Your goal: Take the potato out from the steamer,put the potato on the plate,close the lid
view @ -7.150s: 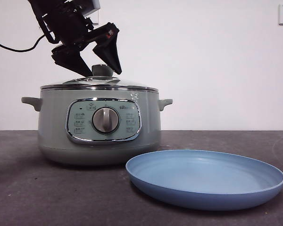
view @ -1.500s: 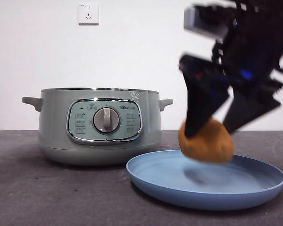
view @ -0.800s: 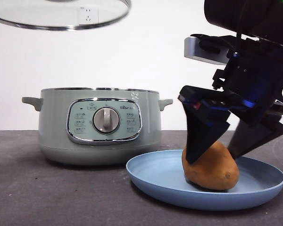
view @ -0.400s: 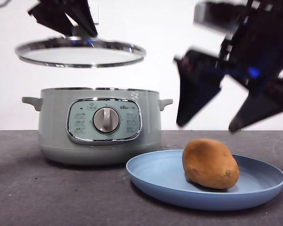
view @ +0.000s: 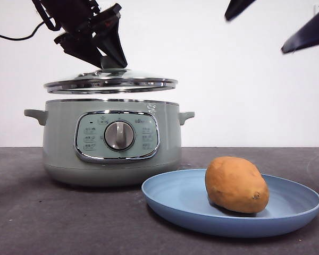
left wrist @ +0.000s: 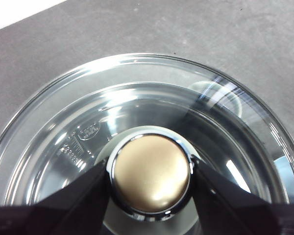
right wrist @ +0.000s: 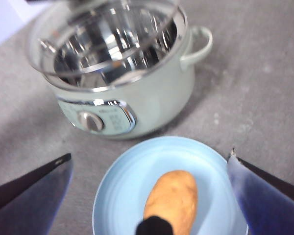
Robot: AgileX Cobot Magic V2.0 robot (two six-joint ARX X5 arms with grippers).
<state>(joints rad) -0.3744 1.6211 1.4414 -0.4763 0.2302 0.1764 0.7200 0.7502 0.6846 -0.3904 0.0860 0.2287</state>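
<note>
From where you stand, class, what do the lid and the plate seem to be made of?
The lid: clear glass, since the pot's inside shows through it, with a shiny chrome-looking metal rim. The plate: matte light-blue, with no glare, so probably plastic or unglazed-looking ceramic; the look leaves that open.

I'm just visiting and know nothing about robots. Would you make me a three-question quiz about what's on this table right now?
1. True or false: the lid already sits on the steamer.
2. Where is the potato? A) inside the steamer B) on the plate C) in a gripper
3. Fill in: the left gripper is clamped on the lid's ____.

Key
1. False. The lid hangs just above the rim, with a gap showing.
2. B. It lies on the plate, and the right gripper is open above it.
3. Knob.
</note>
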